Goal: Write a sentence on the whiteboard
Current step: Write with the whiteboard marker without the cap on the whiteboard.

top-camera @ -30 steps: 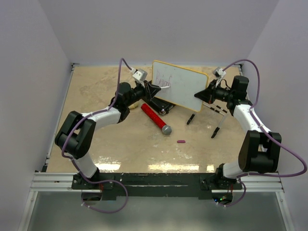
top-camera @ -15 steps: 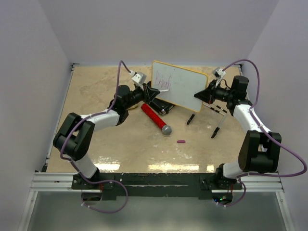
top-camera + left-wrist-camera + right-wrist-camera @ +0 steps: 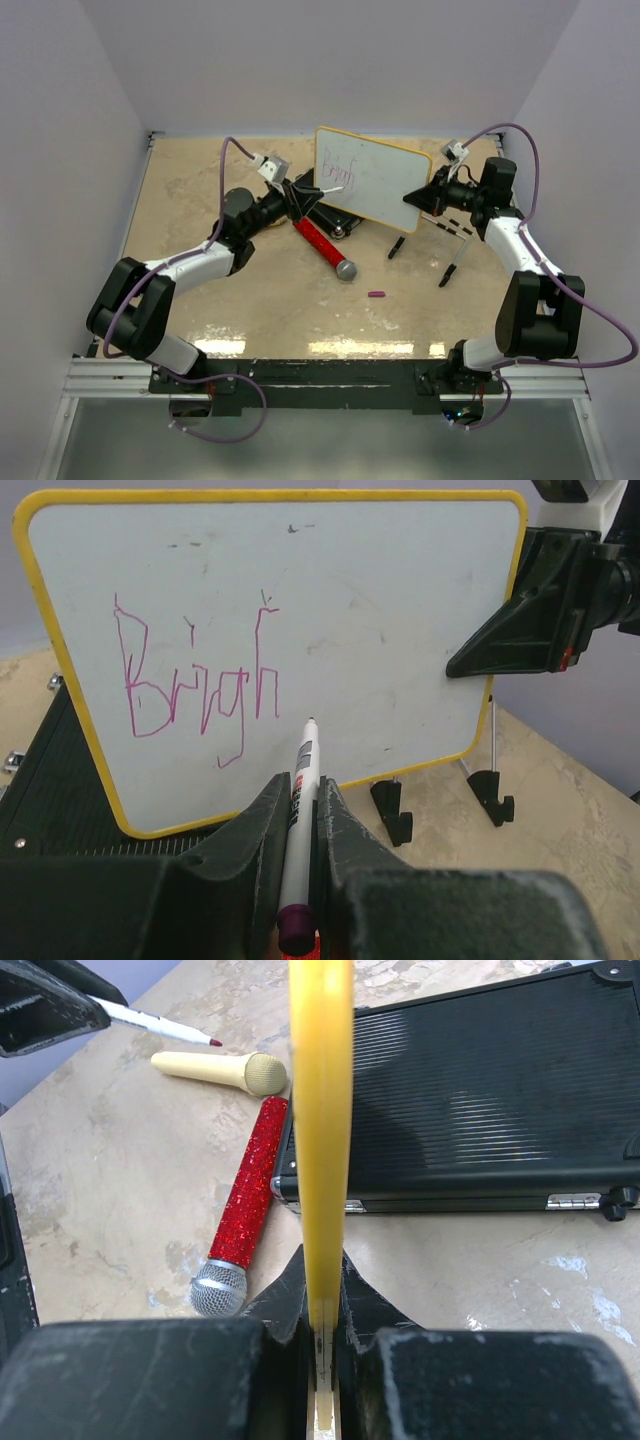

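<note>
Left fingers (image 3: 274, 802) clamp the marker (image 3: 301, 778) (tip clear of the whiteboard (image 3: 380, 610)), right fingers (image 3: 284, 1294) pinch its rim.

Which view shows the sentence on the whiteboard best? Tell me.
Left wrist: the sentence faces the camera, large, reading "Brigh" in purple. Top external shows it small and slanted. Right wrist sees the whiteboard edge-on, only its yellow rim, no writing.
</note>
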Tool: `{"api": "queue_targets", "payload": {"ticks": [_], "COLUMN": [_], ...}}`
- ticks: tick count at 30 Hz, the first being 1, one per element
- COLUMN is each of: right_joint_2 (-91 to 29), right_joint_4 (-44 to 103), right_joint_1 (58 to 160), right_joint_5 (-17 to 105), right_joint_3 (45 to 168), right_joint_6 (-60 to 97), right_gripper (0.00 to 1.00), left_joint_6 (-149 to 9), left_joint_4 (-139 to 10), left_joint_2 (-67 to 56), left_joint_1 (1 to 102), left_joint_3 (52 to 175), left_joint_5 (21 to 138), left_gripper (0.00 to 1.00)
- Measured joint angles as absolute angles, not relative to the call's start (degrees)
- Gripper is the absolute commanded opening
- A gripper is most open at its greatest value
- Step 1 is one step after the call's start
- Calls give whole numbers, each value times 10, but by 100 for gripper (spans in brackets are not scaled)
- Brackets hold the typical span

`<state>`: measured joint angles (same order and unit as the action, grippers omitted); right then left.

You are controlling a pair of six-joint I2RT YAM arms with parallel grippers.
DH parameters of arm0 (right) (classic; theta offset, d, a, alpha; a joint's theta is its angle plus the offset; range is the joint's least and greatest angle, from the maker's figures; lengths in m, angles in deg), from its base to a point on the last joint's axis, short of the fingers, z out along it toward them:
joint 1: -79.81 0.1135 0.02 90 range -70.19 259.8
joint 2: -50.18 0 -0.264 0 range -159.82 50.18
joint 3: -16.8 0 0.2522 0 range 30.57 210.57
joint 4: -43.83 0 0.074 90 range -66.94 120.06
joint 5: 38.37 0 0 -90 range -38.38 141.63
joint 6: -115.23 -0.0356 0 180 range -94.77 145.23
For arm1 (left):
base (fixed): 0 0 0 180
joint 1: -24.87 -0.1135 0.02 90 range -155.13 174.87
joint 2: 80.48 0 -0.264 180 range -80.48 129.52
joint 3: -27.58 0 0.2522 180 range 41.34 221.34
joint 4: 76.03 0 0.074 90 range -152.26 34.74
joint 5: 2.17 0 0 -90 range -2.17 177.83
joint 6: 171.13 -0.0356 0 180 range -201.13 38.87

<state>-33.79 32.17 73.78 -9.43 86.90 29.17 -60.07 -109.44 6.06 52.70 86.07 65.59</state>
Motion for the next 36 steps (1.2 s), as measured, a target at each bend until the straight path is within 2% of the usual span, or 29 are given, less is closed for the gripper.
{"api": "queue_targets", "payload": {"ticks": [17, 36], "right_joint_2": [-338, -338], "right_joint_4": [322, 322], "right_joint_1": [738, 738], "right_joint_5": [-94, -94], "right_joint_3": [869, 869], "right_joint_6": [292, 292], "right_gripper": [0, 0], "left_joint_6": [-575, -562], "left_joint_4": [-1120, -1127], "left_joint_2": [63, 152], "left_joint_1": [515, 521], "left_joint_3": [840, 939], "left_joint_5": [664, 669], "left_gripper": [0, 0]}}
